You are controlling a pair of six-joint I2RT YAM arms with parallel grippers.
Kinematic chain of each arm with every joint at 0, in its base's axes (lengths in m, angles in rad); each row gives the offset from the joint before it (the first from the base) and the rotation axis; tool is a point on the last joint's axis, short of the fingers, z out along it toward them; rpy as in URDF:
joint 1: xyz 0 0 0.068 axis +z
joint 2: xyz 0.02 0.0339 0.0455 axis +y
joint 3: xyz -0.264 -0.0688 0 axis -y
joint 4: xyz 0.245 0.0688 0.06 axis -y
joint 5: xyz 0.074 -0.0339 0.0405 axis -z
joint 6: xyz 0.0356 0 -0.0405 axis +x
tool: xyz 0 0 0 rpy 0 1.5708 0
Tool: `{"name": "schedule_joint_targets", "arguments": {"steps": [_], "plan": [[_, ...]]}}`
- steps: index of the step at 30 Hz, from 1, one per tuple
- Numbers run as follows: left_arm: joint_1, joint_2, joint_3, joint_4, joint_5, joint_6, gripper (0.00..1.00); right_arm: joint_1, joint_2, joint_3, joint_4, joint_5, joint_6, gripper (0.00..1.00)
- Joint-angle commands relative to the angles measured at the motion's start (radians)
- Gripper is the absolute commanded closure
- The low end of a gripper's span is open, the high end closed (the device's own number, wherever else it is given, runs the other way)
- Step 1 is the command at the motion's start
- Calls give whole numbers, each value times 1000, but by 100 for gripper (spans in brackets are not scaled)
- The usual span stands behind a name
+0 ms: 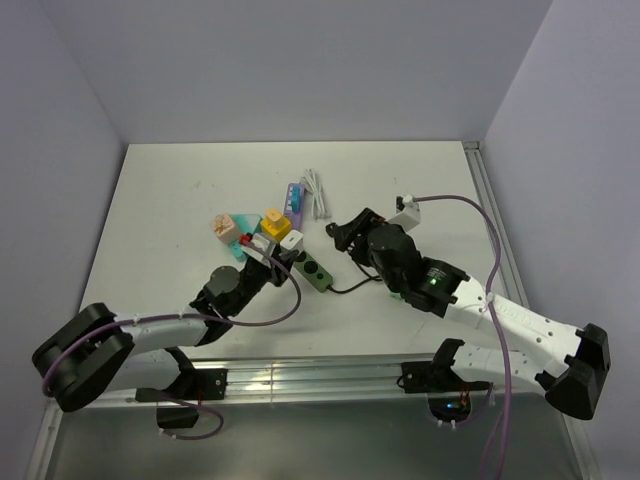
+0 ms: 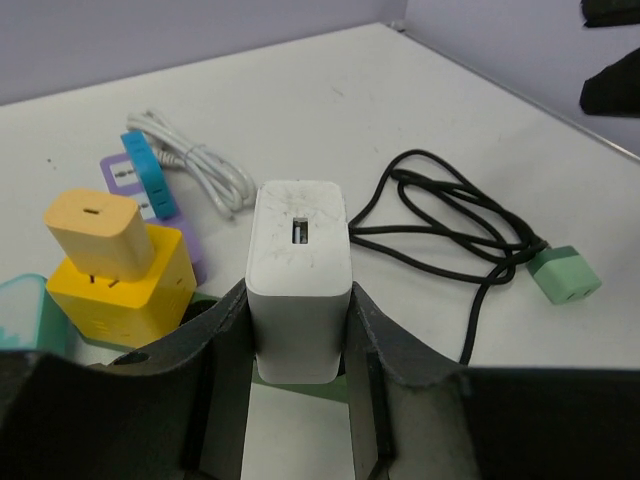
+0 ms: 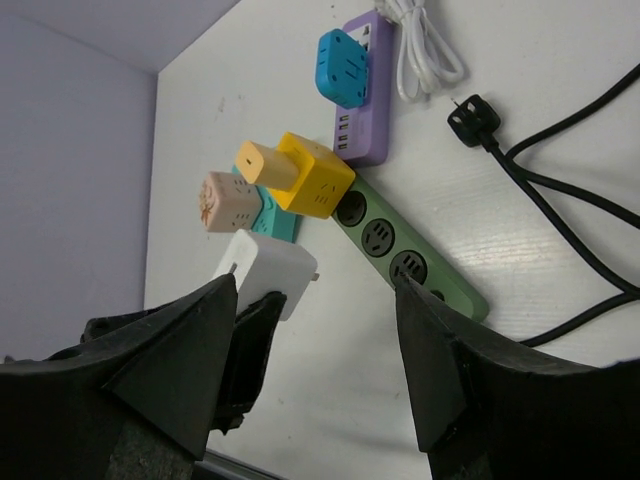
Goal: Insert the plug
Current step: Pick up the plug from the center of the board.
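My left gripper (image 2: 298,305) is shut on the white plug (image 2: 300,260), one finger on each side of it. The right wrist view shows the plug (image 3: 268,270) held a little above the table, its prongs pointing toward the green power strip (image 3: 415,250) and apart from it. The strip (image 1: 316,270) lies between the two arms, and its free sockets face up. Open and holding nothing, my right gripper (image 1: 342,232) hovers just right of the strip. Its fingers (image 3: 190,340) frame the plug and the strip's end.
A yellow cube adapter (image 3: 318,178) with an orange plug sits on the strip's far end. Next to it are a teal strip with a pink cube (image 3: 228,200), a purple strip (image 3: 362,90) with a blue adapter, and a white cable (image 1: 318,190). A black cord (image 2: 450,215) coils to the right.
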Motion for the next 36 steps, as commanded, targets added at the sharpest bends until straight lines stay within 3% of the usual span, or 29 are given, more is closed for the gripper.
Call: {"name": "schedule_joint_targets", "arguments": {"steps": [1,14,22,36], "plan": [[23,77,35,191,9,-29,100,-7,18,-24,75,24,-68,29],[152,347,77,443,241,-16,100,-9,-5,-101,184,22,-150,31],[160,510,80,653,241,-6,99,-9,-25,-136,244,-11,-185,31],[187,620,92,731,301,-32,100,-9,1,-125,250,-33,-191,32]]}}
